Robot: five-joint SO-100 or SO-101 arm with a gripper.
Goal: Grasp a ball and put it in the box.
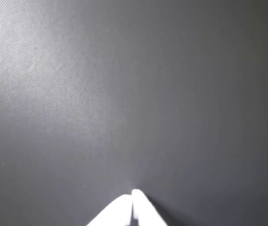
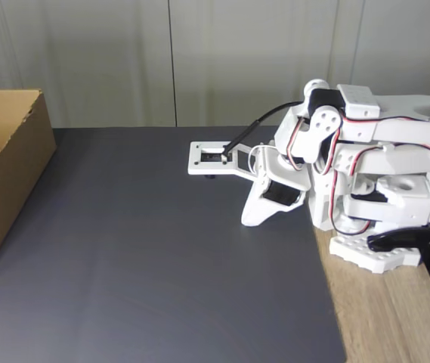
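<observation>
Two white plastic gripper (image 1: 133, 197) fingers poke up from the bottom of your wrist view, pressed together with nothing between them. Under them you see a dark grey mat (image 1: 124, 94). In the fixed view your white robot arm (image 2: 351, 166) sits folded up on the right, at the edge of a light wooden table (image 2: 396, 318). Its gripper tip (image 2: 251, 219) seems to rest on the mat, though that is hard to tell. Your big brown cardboard box (image 2: 18, 159) stands at the far left, well apart from the arm.
</observation>
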